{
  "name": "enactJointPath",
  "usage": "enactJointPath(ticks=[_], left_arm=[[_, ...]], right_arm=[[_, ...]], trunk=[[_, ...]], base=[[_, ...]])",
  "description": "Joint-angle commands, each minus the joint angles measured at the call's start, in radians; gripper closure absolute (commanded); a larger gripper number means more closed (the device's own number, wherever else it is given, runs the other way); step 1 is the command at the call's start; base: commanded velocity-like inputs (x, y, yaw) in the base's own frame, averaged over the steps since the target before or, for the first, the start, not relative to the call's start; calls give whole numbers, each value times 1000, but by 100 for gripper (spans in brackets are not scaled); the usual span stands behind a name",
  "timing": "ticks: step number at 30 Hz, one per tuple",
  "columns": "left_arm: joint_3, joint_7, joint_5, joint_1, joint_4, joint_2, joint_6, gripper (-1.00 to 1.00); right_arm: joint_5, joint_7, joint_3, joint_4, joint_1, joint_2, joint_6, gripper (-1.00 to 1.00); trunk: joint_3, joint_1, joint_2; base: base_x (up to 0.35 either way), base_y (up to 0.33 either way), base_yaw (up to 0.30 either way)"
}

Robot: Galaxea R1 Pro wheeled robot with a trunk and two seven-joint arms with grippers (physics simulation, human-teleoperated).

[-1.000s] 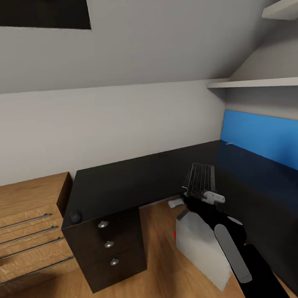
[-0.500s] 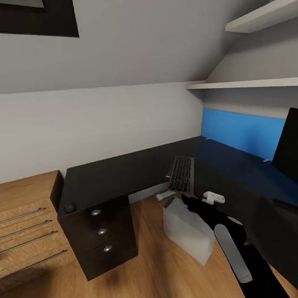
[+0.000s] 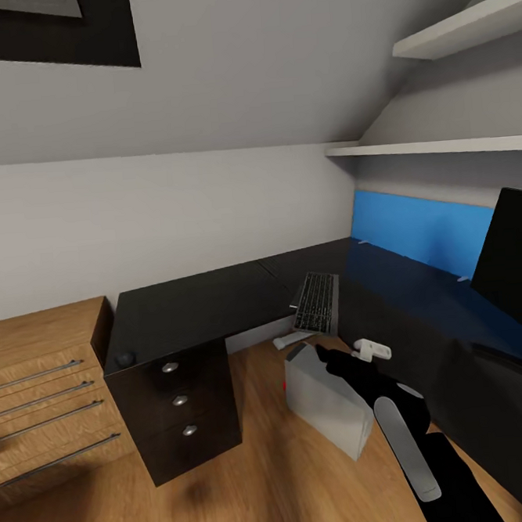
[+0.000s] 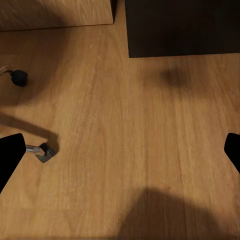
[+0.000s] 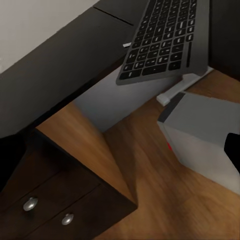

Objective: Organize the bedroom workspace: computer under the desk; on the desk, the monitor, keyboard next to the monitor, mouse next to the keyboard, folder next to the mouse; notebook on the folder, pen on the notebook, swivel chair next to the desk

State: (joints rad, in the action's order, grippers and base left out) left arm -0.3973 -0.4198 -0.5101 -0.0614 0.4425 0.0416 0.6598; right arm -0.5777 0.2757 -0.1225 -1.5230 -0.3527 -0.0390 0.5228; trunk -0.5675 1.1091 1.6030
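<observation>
Grey-walled bedroom, glossy black desk (image 3: pixel 186 306) wrapping the corner. I'm guessing it's the keyboard step: the keyboard (image 3: pixel 318 302) is hanging off the desk's inner edge above the computer (image 3: pixel 327 401), well apart from the monitor (image 3: pixel 516 260). The right gripper (image 5: pixel 120 155) is reaching toward it, fingers spread and holding nothing. The left gripper (image 4: pixel 120 150) is hanging spread wide over the wood floor (image 4: pixel 120 100). Next it's probably needing a grab and a shift monitor-ward.

Right arm (image 3: pixel 415 429) glossy black, grey oval panel, seemingly white bracket.
</observation>
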Motion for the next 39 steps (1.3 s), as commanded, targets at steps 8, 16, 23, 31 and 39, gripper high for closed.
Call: enactJointPath(ticks=[8, 16, 23, 31, 39], left_arm=[[-8, -8, -5, 0, 2, 1, 2, -100], [-9, -8, -5, 0, 2, 1, 1, -100], [-9, -8, -5, 0, 2, 1, 0, -100], [-9, -8, -5, 0, 2, 1, 0, -100], [-10, -5, -5, 0, 2, 1, -2, -100]], right_arm=[[-12, 14, -15, 6, 0, -15, 1, -100], [-15, 17, -17, 37, 0, -72, -30, -100], [-71, 16, -18, 153, -1, -119, -141, -100], [-272, 13, -19, 326, -4, -136, -469, -100], [-435, 9, -17, 391, -14, -136, -752, -100]], trunk=[[-1, 0, 0], [-1, 0, 0], [-1, 0, 0], [-1, 0, 0], [-1, 0, 0]], base=[[0, 0, 0], [0, 0, 0], [0, 0, 0], [0, 0, 0], [0, 0, 0]])
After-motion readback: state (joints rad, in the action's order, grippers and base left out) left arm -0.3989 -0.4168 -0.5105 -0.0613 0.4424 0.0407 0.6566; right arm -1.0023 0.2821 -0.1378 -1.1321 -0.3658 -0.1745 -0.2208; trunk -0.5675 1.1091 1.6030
